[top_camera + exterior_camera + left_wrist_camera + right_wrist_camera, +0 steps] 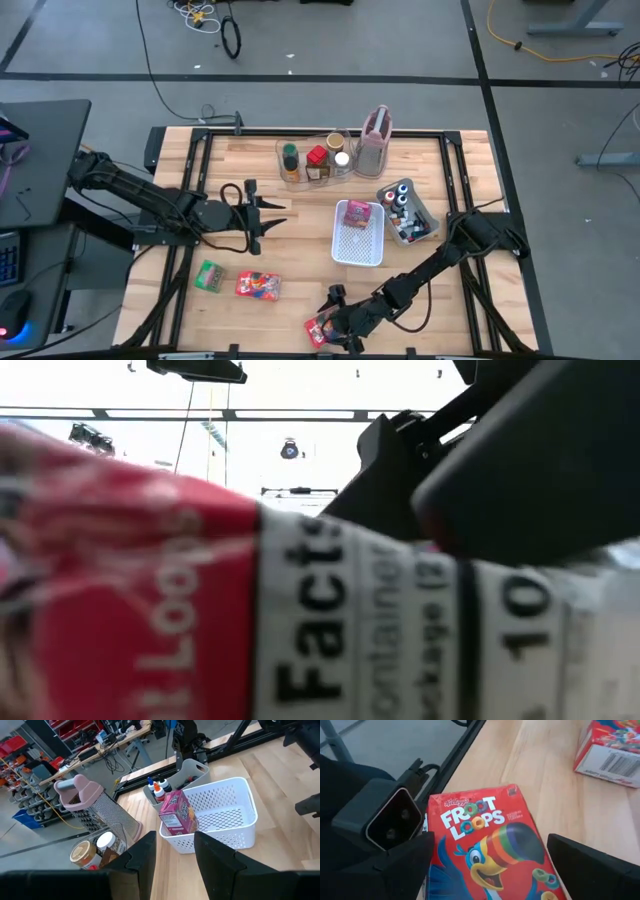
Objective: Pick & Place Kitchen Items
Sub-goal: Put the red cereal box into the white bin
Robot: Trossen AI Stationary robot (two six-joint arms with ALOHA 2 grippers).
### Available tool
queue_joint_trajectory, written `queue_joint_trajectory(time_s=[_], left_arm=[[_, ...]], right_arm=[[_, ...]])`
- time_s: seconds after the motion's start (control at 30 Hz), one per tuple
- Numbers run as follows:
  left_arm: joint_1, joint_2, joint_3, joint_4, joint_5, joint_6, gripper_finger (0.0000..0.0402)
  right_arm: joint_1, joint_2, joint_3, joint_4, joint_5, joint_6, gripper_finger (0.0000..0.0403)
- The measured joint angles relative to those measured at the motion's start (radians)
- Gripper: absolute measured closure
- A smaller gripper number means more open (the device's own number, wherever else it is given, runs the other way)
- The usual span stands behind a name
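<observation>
- Right hand [487, 865], fingers spread wide, straddles the flat red Froot Loops cereal box [487, 845] at the wooden worktop's [300, 265] near edge.
- Left hand [262, 218], half-open and empty, hovers mid-worktop.

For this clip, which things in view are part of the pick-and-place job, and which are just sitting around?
Job items: Froot Loops box between the open right gripper fingers; red box; green packet; pink box; spice jars; white basket.

Lying about: grater; left gripper, waiting empty.
</observation>
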Motion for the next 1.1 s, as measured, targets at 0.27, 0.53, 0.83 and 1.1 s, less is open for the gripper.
queue_joint_trajectory(time_s=[0.27, 0.53, 0.83, 1.1], left_arm=[[0.000, 0.000, 0.000, 0.000, 0.000, 0.000, 0.0260], [0.000, 0.000, 0.000, 0.000, 0.000, 0.000, 0.0260], [0.000, 0.000, 0.000, -0.001, 0.000, 0.000, 0.0260], [0.000, 0.000, 0.000, 0.000, 0.000, 0.000, 0.0260]], right_arm=[[-0.001, 0.000, 0.001, -0.028, -0.074, 0.043, 0.0003], [-0.009, -0.002, 0.002, -0.063, -0.071, 0.095, 0.0051], [-0.031, -0.018, 0.000, -0.050, -0.114, 0.091, 0.0152], [-0.070, -0.019, 0.000, -0.044, -0.123, 0.129, 0.0211]])
